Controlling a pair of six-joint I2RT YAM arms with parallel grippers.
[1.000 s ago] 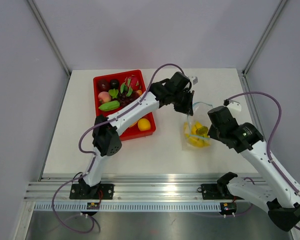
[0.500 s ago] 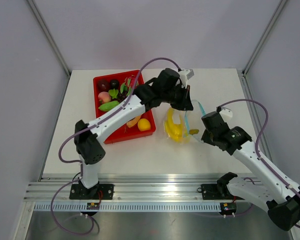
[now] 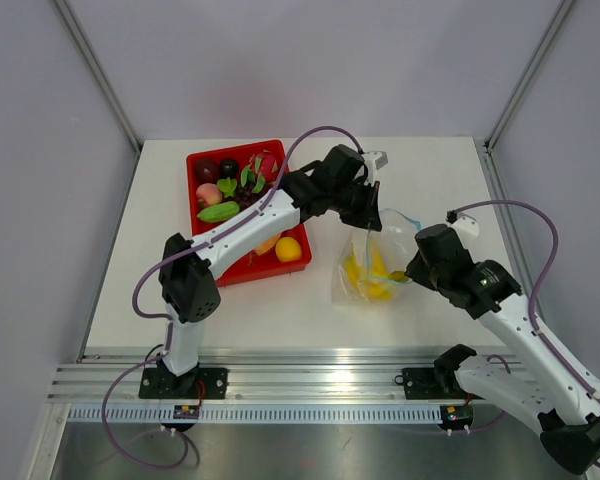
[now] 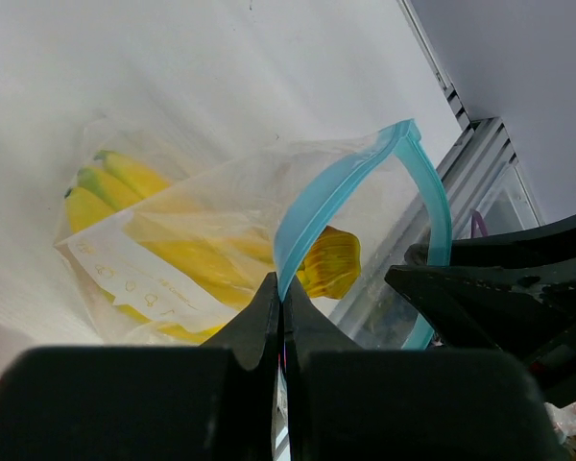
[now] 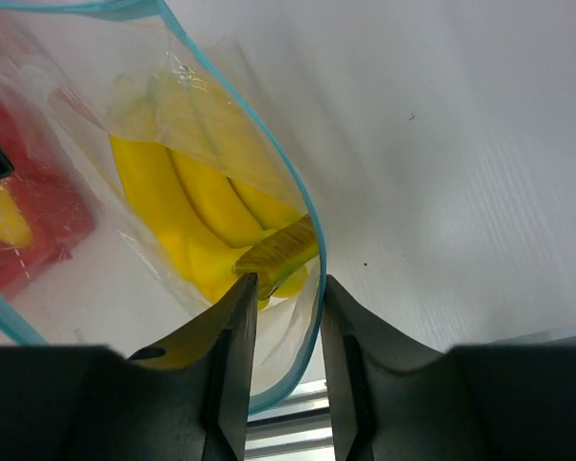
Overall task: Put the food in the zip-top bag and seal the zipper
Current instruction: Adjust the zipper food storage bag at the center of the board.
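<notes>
— Hanging by its zipper (image 4: 312,206), the zip-top bag (image 3: 365,275) sags to the tabletop (image 3: 430,170) just right of the red tray (image 3: 192,205), a banana bunch (image 5: 173,206) already inside. Who has it?
— The left end effector (image 4: 280,293), pinched fully closed on the teal strip at one corner of the mouth. The strip loops from there toward the right arm, so the opening faces that side.
— And the right end effector (image 5: 283,283)?
— At the mouth, fingers parted, gripping nothing that I can make out. A yellow-orange piece (image 5: 280,250) sits just past its tips, within the rim.
— The rest of the food (image 3: 235,185)?
— In the tray, beyond the bag from the right arm and beside the occupied left one. Any next pick likely means the right arm reaching leftward past the bag.
</notes>
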